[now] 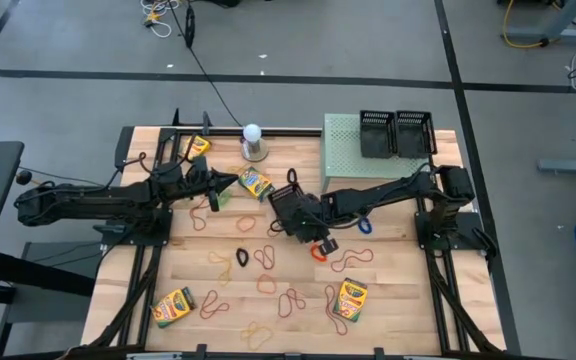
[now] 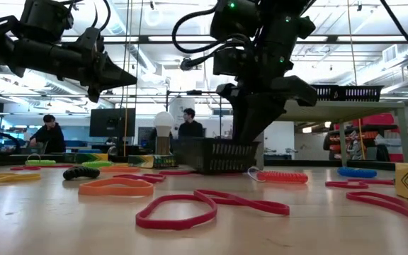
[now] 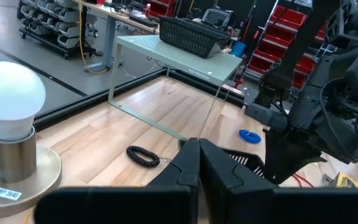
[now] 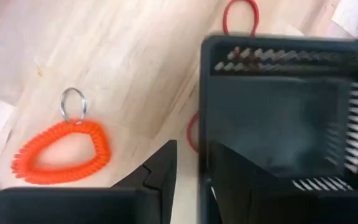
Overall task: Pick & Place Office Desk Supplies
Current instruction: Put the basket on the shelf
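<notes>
Four crayon boxes (image 1: pixel 255 182) and three baskets (image 1: pixel 290 205); right gripper (image 1: pixel 311 232) is part open around one basket's wall mid-bench; left gripper (image 1: pixel 220 185) closed.

A black mesh basket (image 4: pixel 278 118) sits beside an orange coiled wrist loop (image 4: pixel 61 151) with a silver ring, red rubber-band loops (image 2: pixel 211 206) and yellow-and-green crayon boxes (image 1: pixel 352 296) on pale wood table (image 1: pixel 388 280).

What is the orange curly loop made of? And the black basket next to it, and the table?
The orange coil loop looks like springy plastic, matte, wound in tight ridges, with a shiny metal ring on top. The black basket seems to be thin metal or hard plastic mesh; small slots show along its wall, and I cannot tell which. The table looks like pale wood, with grain lines and plank seams.
</notes>
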